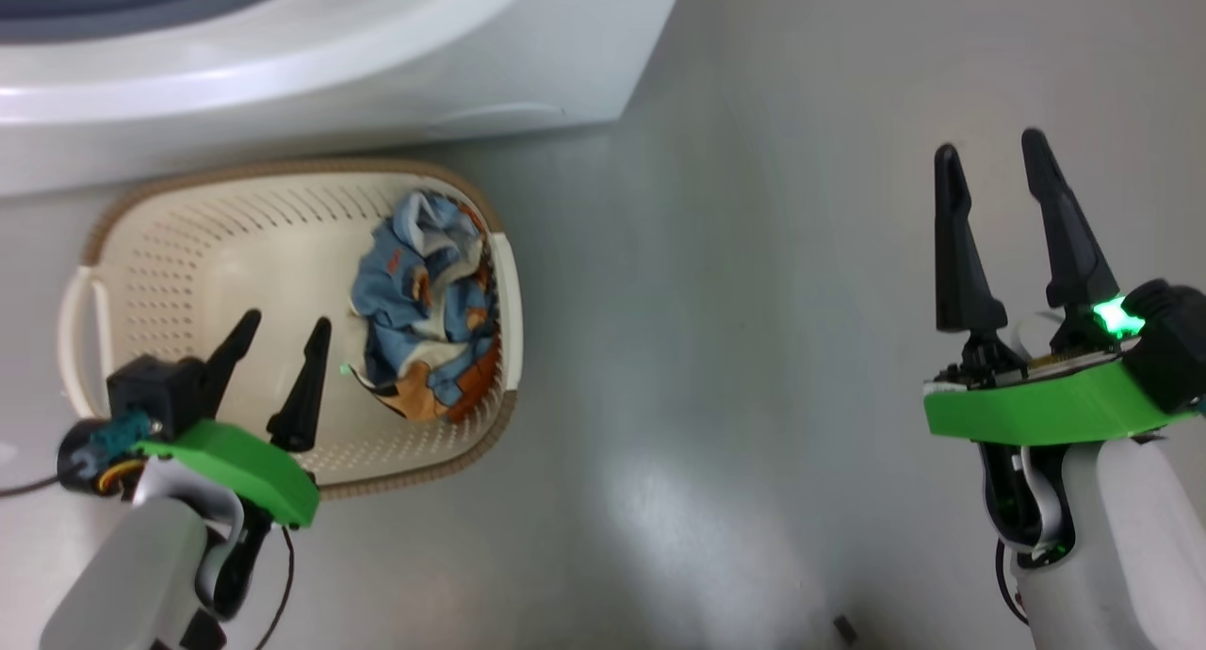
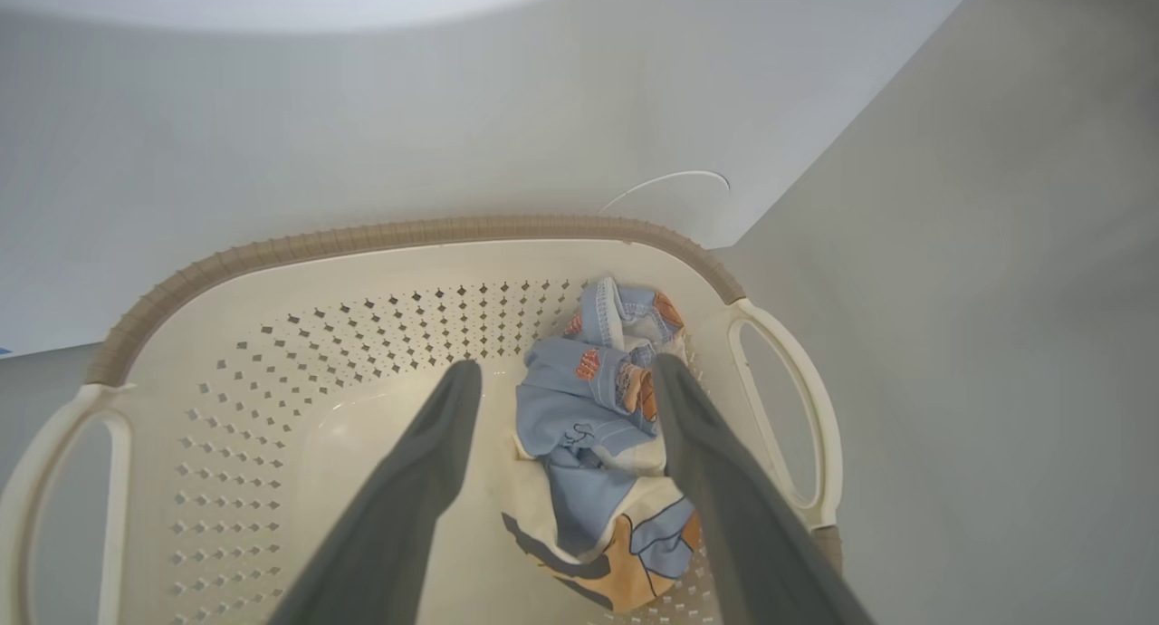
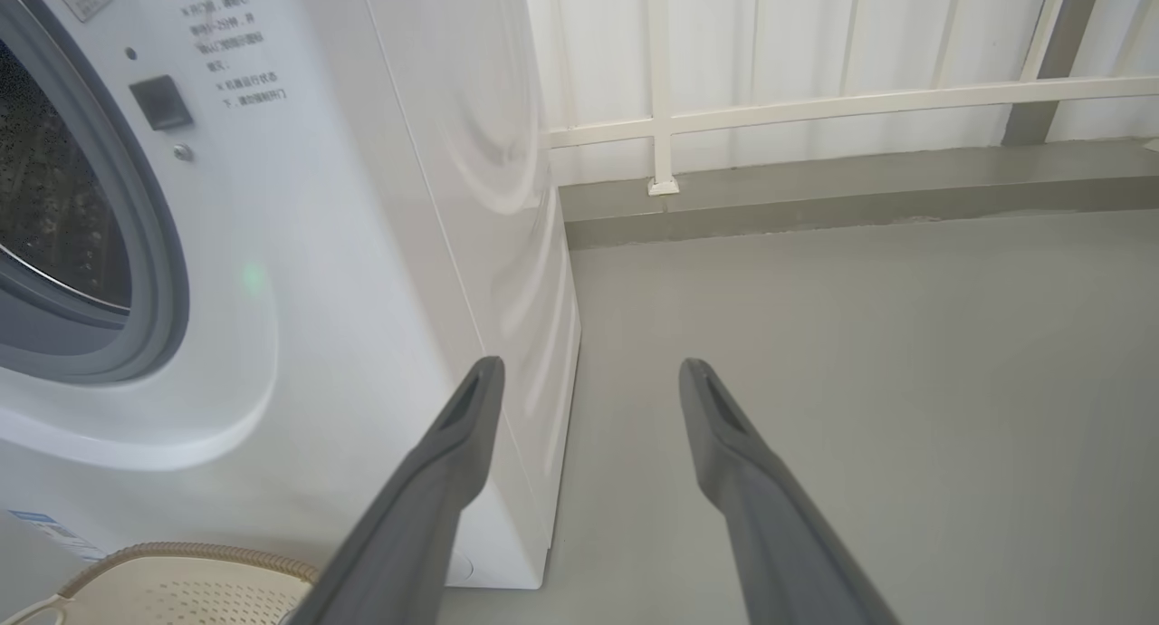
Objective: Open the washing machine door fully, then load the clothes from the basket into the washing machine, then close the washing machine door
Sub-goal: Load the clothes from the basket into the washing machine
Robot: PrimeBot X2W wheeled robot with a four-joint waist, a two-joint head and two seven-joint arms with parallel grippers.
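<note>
The basket (image 1: 283,171) stands on the grey floor (image 1: 754,367) just in front of the washing machine (image 1: 377,75), its brown rim close to the machine's white base. The clothes (image 1: 429,301) lie bunched in one light-blue heap with orange and brown print, pressed against the basket's right end beside that handle; the remaining bottom of the basket is bare.

The left end effector (image 1: 287,320) hangs over the basket's inside, jaws released and wide, grasping nothing. In the left wrist view its fingers (image 2: 426,480) frame the heap, the tips on either side of the cloth's upper part; whether they touch it I cannot tell.

The right end effector (image 1: 989,143) is well off to the right, over bare floor – also released, with nothing between its fingers. In the right wrist view it points past the machine's front corner, and the round opening shows the perforated steel drum (image 3: 45,199) inside its grey seal
</note>
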